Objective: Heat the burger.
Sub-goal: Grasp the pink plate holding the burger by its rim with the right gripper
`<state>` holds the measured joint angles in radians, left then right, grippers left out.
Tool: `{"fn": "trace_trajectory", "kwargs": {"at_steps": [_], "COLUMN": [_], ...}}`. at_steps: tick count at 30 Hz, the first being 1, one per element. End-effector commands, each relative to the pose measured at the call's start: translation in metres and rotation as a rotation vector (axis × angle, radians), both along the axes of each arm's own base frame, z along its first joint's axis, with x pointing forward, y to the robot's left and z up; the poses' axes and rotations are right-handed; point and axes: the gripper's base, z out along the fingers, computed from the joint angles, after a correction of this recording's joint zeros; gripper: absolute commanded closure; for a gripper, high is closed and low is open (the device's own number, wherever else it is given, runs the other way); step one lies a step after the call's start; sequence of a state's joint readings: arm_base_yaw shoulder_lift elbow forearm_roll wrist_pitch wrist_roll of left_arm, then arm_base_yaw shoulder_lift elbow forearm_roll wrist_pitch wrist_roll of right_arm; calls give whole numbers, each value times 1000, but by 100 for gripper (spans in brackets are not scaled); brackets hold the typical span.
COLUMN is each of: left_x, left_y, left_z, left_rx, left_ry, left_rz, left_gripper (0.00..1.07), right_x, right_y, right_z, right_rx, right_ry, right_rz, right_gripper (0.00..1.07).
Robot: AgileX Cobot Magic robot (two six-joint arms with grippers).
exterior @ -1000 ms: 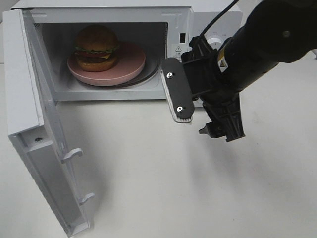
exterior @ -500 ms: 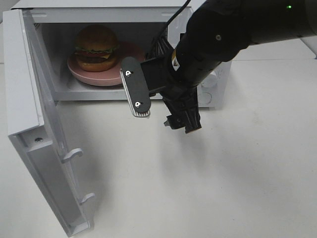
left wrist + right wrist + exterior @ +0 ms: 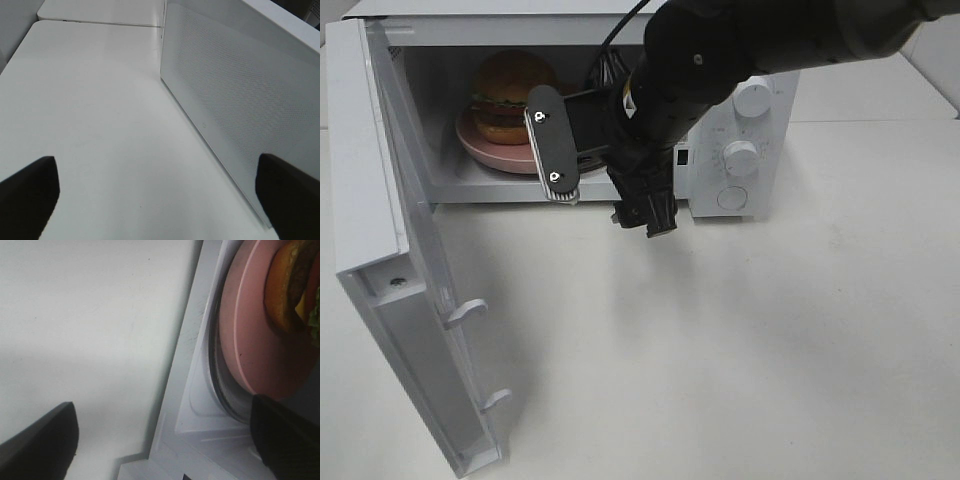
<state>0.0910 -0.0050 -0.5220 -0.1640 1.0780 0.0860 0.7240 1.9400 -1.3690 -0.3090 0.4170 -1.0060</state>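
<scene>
The burger (image 3: pixel 507 92), with golden buns, lettuce and cheese, sits on a round pink plate (image 3: pixel 485 152) inside the open microwave (image 3: pixel 525 30). My right gripper (image 3: pixel 605 198) hangs open just outside the oven's mouth, in front of the plate's right part, with nothing between its fingers. In the right wrist view, the burger (image 3: pixel 290 285) and plate (image 3: pixel 252 345) lie beyond the oven sill, and the right gripper (image 3: pixel 162 437) is open. The left gripper (image 3: pixel 159 200) is open and empty beside the outer face of the microwave door (image 3: pixel 235 100).
The microwave door (image 3: pixel 380 210) swings wide open to the left, reaching toward the table's front. The control panel with two dials (image 3: pixel 741 158) is on the oven's right. White tabletop (image 3: pixel 740 350) spreads in front and to the right.
The right arm has swept left across the front of the microwave, from the control panel to the oven opening, uncovering the dials and hiding the plate's right side.
</scene>
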Motion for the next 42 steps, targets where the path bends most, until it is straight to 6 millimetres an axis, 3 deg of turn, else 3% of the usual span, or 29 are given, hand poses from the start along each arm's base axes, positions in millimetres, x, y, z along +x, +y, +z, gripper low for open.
{"fn": "trace_trajectory", "kwargs": {"at_steps": [1, 10, 28, 35, 42], "left_x": [-3, -3, -3, -3, -3], "left_y": [0, 0, 0, 0, 0], "left_z": [0, 0, 0, 0, 0], "left_rx": [0, 0, 0, 0, 0], "left_ry": [-29, -29, -29, -29, -29], "left_rz": [3, 3, 3, 3, 3], "left_gripper": [7, 7, 7, 7, 7], "right_x": [7, 27, 56, 73, 78], "right_y": [14, 38, 65, 63, 60], "right_z": [-6, -19, -47, -51, -59], "right_rx": [12, 44, 79, 94, 89], "right_ry": [-2, -9, -9, -22, -18], "right_rz": [3, -7, -24, -61, -69], "right_gripper": [17, 19, 22, 25, 26]}}
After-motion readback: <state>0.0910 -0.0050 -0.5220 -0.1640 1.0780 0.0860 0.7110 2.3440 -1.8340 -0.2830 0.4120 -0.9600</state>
